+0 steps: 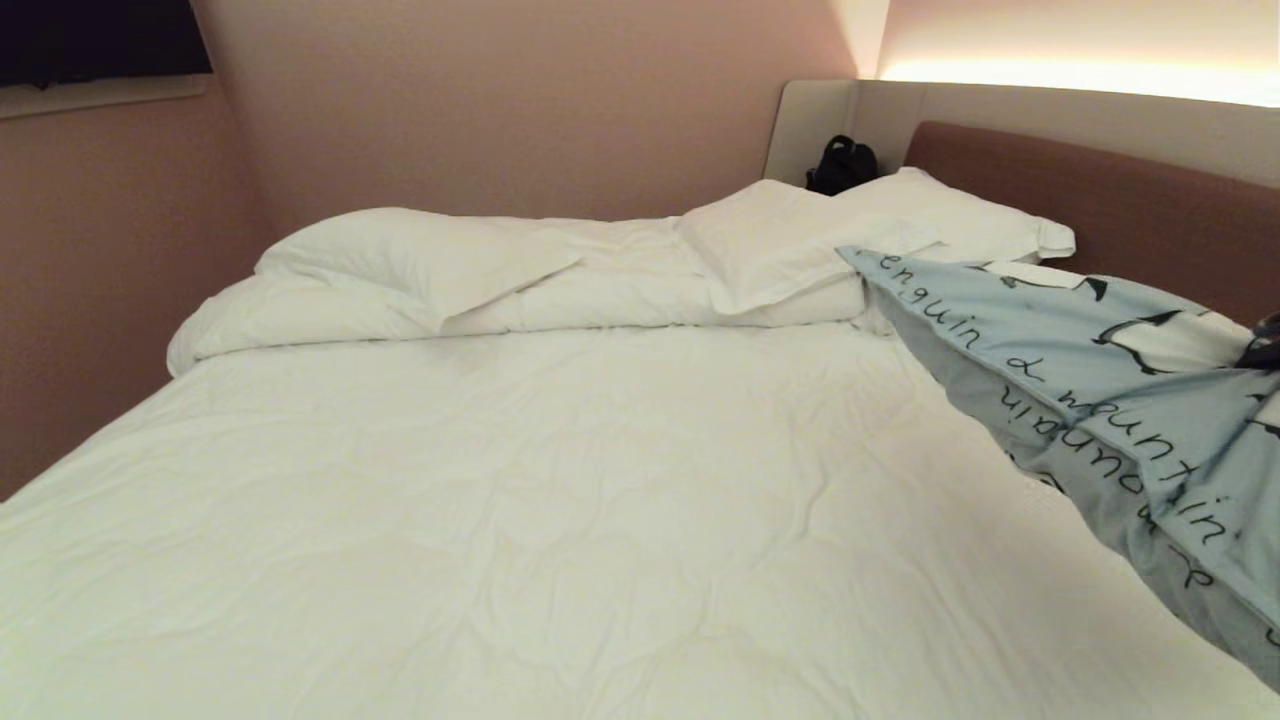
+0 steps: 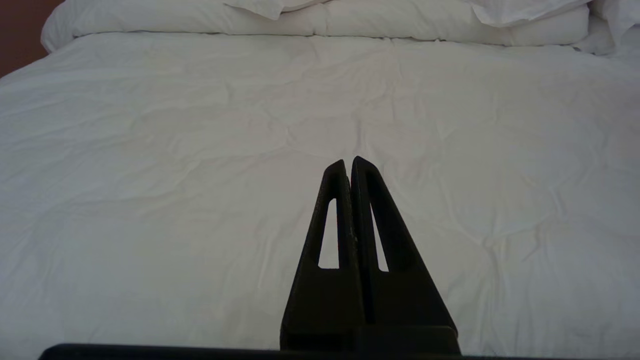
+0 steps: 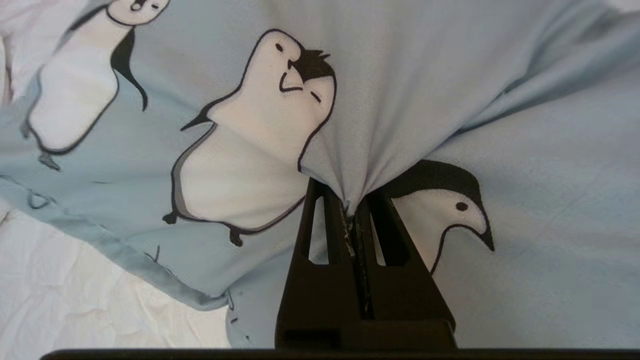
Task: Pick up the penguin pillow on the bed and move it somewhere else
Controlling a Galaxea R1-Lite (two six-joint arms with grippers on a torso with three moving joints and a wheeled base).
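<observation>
The penguin pillow point(image 1: 1090, 390), light blue-grey with penguins and handwritten text, hangs lifted and slanted over the right side of the bed point(image 1: 520, 480). In the right wrist view my right gripper point(image 3: 350, 202) is shut on a pinched fold of the penguin pillow point(image 3: 400, 85), the cloth bunching out from between the black fingers. Only a dark bit of that gripper point(image 1: 1262, 345) shows at the head view's right edge. My left gripper point(image 2: 348, 162) is shut on nothing and hovers over the white duvet point(image 2: 200, 175), apart from the pillow.
Two plain white pillows point(image 1: 800, 235) and a folded white duvet roll point(image 1: 400, 275) lie at the head of the bed. A black bag point(image 1: 842, 163) sits in the corner behind them. The brown headboard point(image 1: 1100, 190) runs along the right; pink walls close the far side.
</observation>
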